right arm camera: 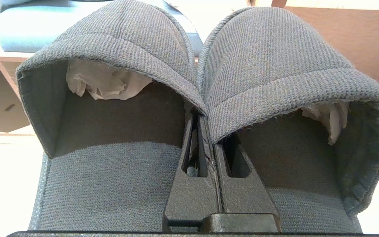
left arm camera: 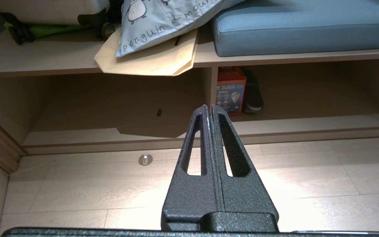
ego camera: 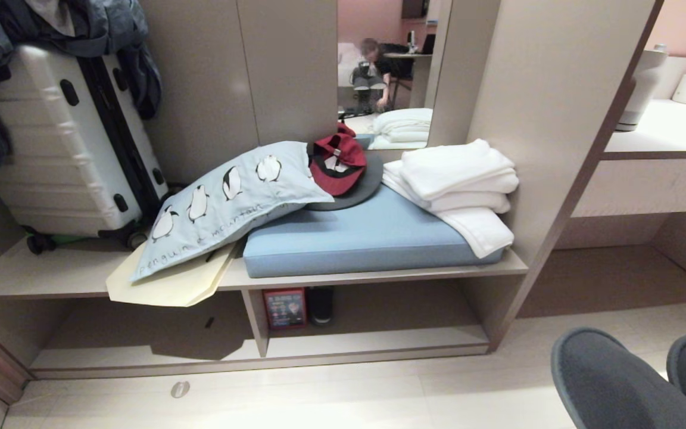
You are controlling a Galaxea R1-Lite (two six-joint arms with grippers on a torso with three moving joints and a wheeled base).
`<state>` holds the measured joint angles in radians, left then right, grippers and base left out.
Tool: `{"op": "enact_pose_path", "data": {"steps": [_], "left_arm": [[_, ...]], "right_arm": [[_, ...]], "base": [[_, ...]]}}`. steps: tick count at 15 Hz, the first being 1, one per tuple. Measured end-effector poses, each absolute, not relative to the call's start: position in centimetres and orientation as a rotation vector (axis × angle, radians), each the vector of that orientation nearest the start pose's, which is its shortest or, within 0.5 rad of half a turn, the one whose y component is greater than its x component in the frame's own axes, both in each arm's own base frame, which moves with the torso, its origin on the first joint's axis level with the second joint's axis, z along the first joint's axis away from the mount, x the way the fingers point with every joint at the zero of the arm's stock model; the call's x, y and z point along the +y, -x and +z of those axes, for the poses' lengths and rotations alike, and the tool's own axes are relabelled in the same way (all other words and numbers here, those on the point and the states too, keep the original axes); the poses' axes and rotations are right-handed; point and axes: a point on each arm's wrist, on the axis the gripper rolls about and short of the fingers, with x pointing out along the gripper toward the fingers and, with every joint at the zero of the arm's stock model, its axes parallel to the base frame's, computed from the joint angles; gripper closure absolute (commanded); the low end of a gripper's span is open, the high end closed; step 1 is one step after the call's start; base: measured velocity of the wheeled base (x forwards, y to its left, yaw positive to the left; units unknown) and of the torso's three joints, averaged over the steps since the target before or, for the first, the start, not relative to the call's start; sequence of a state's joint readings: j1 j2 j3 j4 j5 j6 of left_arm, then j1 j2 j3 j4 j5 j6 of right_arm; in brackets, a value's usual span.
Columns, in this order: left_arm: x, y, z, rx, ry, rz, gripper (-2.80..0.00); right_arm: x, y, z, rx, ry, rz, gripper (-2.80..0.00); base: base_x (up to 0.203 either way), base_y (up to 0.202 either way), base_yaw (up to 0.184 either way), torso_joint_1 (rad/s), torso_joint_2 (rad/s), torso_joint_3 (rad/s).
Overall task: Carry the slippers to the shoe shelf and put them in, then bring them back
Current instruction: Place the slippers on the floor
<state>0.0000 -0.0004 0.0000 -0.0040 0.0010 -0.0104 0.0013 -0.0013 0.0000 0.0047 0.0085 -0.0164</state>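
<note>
The right gripper (right arm camera: 206, 125) is closed on the inner upper edges of the slippers (right arm camera: 189, 82), holding them side by side in front of the shoe shelf (ego camera: 373, 342); being soft, light fabric, they probably sag, so this pinch looks sensible.

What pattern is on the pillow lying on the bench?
Penguins on pale blue, with "penguin & mountain" lettering on the pillow; clearest in the head view.

Dark grey knit slippers (right arm camera: 189, 85), side by side, paper-stuffed toes, before the low shoe shelf (ego camera: 373, 342)
</note>
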Motion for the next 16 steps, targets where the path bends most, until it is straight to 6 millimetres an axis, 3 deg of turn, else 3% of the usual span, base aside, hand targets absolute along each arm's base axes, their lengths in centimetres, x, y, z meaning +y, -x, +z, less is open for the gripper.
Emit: {"op": "enact_pose_path", "data": {"steps": [16], "left_arm": [[0.00,2.29,7.59,-0.005,0.011,0.001,0.00]], "right_arm": [[0.02,2.29,7.50,0.003,0.016,0.010,0.00]], "base": [[0.000,0.000,0.000,0.000,0.00,0.000]]}}
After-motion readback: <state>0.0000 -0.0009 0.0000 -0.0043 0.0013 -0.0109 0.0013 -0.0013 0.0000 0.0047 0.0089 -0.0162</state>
